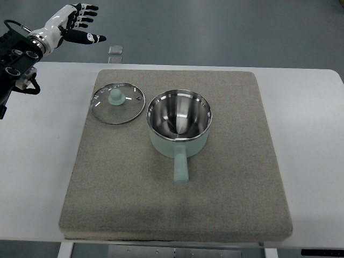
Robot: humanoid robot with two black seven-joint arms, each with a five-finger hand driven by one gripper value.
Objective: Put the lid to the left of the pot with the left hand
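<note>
One empty pot (179,124), glass lid (117,102) flat just left of it, left robot hand (78,24) spread, holding nothing.

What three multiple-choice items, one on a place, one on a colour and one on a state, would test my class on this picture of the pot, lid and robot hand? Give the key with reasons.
1. Where does the lid lie?
A. On the pot
B. On the mat, left of the pot
C. On the bare table, right of the pot

2. What colour is the lid's knob?
A. Red
B. Black
C. Pale green

3. What is the left hand doing?
A. Holding the lid
B. Open, holding nothing
C. Gripping the pot's handle

Key:
1 B: the lid lies flat on the mat beside the pot, which stands uncovered.
2 C: the knob matches the pot's pale green body.
3 B: the left hand is up at the far left, fingers spread, clear of both.
</note>
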